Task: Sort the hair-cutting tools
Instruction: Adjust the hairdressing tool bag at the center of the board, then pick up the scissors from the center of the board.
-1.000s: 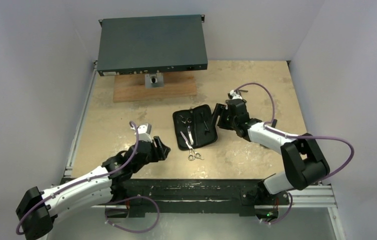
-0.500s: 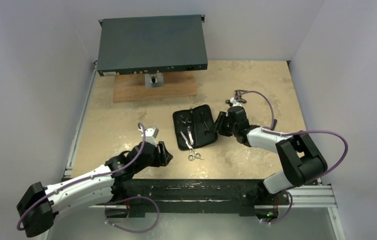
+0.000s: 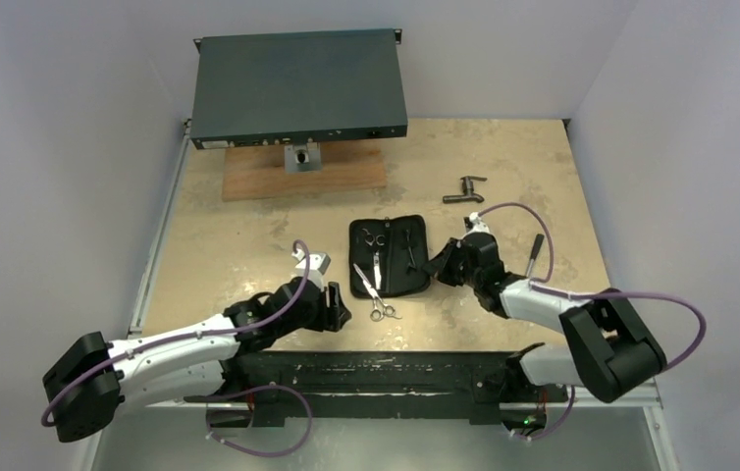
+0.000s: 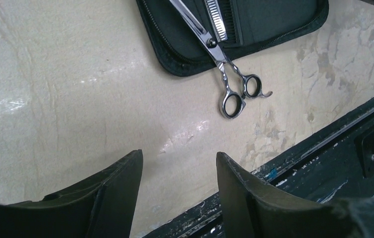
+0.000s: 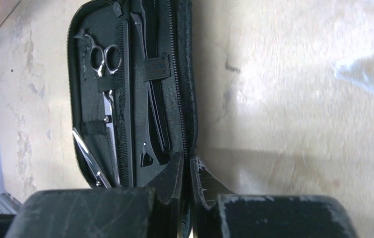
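A black zip case (image 3: 393, 280) lies open mid-table. Strapped inside it are small silver scissors (image 5: 103, 57), a black comb (image 5: 125, 99) and a thin black clip (image 5: 148, 129). A second pair of silver scissors (image 4: 224, 84) lies loose, with its blades across the case's near-left rim and its handles on the table. My right gripper (image 5: 186, 161) is shut on the case's right zipper rim (image 5: 187, 99). My left gripper (image 4: 177, 158) is open and empty above bare table, a short way left of the loose scissors (image 3: 374, 294).
A dark T-shaped fitting (image 3: 464, 189) lies beyond the right arm, and a small hammer (image 3: 535, 247) lies to its right. At the back a grey box (image 3: 297, 86) stands over a wooden board (image 3: 304, 172). The black frame rail (image 4: 324, 148) runs along the near edge.
My right gripper came nearer and closed on the case's right rim, and the case turned slightly and slid nearer. My left gripper moved nearer and slightly right.
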{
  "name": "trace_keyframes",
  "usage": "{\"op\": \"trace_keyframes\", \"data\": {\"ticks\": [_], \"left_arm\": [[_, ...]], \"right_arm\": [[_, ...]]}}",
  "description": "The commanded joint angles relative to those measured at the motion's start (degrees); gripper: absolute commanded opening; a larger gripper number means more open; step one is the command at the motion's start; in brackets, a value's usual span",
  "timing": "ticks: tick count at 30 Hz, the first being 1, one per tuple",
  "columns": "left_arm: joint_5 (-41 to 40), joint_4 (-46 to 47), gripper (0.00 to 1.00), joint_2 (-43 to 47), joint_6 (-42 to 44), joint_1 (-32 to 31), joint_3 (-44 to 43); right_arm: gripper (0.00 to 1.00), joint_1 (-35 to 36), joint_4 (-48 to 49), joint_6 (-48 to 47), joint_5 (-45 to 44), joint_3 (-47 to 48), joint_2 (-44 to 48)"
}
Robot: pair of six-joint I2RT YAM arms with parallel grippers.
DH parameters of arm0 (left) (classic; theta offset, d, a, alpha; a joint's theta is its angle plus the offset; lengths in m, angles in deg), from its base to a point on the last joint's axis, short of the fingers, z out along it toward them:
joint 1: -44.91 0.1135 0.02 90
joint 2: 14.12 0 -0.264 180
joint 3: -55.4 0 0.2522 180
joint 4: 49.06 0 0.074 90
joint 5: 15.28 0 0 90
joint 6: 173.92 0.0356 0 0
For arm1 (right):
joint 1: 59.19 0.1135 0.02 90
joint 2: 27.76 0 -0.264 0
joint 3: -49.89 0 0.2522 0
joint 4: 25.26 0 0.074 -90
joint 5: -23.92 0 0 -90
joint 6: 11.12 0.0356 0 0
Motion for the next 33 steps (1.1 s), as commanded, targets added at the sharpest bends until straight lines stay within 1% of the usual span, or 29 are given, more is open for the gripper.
{"op": "trace_keyframes", "data": {"ticks": [1, 3, 4, 6, 8, 12, 13, 16, 19, 24, 27, 33], "left_arm": [[-1.08, 4.28, 0.57, -2.44, 1.08, -1.95, -3.44], [-1.44, 5.72, 0.61, -3.99, 0.93, -2.58, -3.77], [-1.42, 6.43, 0.69, -4.83, 0.81, -2.78, -4.04], [-1.46, 8.44, 0.76, -6.93, 0.65, -3.29, -4.77], [-1.62, 8.87, 0.78, -9.27, 0.51, -4.24, -6.05], [-3.67, 7.91, 0.80, -12.66, 0.20, -7.95, -9.30], [-4.68, 6.53, 0.80, -14.04, -0.25, -8.80, -10.29], [-6.74, 3.90, 0.80, -17.77, -1.94, -11.41, -12.75], [-9.12, 1.78, 0.80, -21.86, -5.11, -13.22, -15.54], [-15.08, -8.48, 0.77, -26.64, -10.32, -17.32, -22.36], [-16.50, -13.05, 0.77, -29.71, -13.04, -18.35, -25.42], [-16.95, -15.87, 0.74, -37.49, -15.38, -18.33, -30.19]], "right_arm": [[0.00, 1.56, 0.49, 3.20, 0.36, -4.80, 6.52], [0.00, 3.17, -0.32, 4.80, -1.17, -6.91, 10.85], [0.00, 4.13, -0.48, 5.58, -1.82, -7.89, 12.34], [0.00, 6.22, -1.46, 7.15, -3.44, -9.41, 15.31], [0.00, 8.45, -2.19, 9.25, -5.16, -10.84, 18.19], [0.00, 10.06, -3.68, 10.74, -6.88, -12.89, 22.64], [0.04, 10.10, -4.38, 10.37, -7.30, -12.85, 23.32], [0.19, 10.14, -6.07, 8.88, -8.03, -12.32, 24.14], [0.26, 10.12, -6.13, 7.68, -8.19, -11.82, 23.45], [0.30, 10.12, -5.87, 6.66, -7.94, -11.60, 22.34], [0.31, 10.14, -5.86, 6.05, -7.67, -11.62, 22.56], [0.31, 10.09, -5.43, 5.67, -6.97, -11.62, 23.02]]}}
